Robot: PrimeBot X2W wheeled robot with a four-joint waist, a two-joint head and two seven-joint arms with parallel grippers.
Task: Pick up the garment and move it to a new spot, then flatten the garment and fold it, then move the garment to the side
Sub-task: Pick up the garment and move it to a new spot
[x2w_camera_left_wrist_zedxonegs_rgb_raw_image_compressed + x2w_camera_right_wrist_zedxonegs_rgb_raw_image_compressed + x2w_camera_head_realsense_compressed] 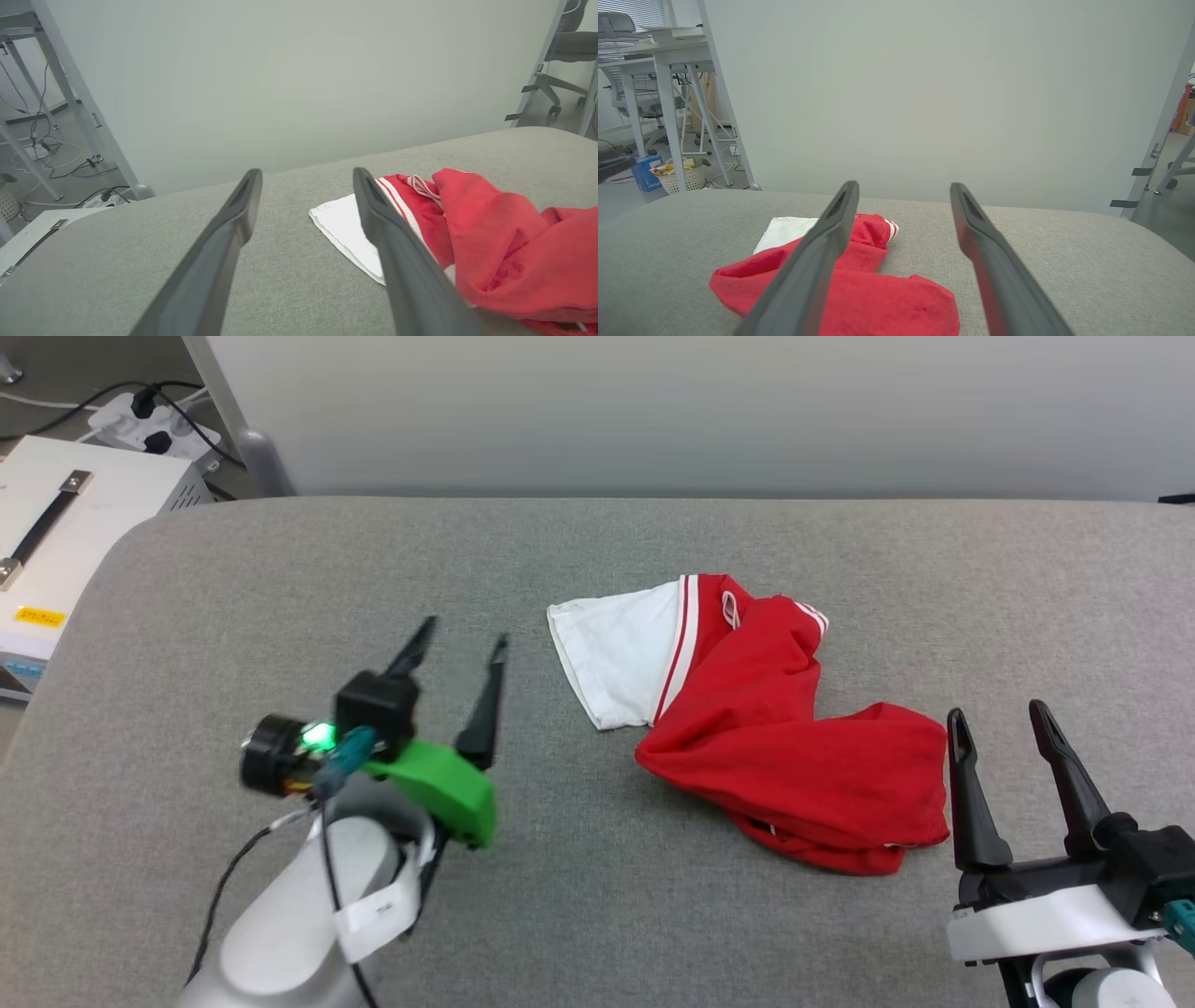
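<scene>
Your right gripper (996, 712) is hovering just beside the red end of the garment (794, 747), its jaws standing wide and holding nothing. Your left gripper (466, 630) is hanging near the white sleeve (616, 658), its jaws equally wide and empty. That garment is lying crumpled in the middle of the grey surface (597, 915). By its folds you are probably dealing with light, limp cloth that is going to sag, so pinching a raised red ridge or the sleeve hem is looking safest.
</scene>
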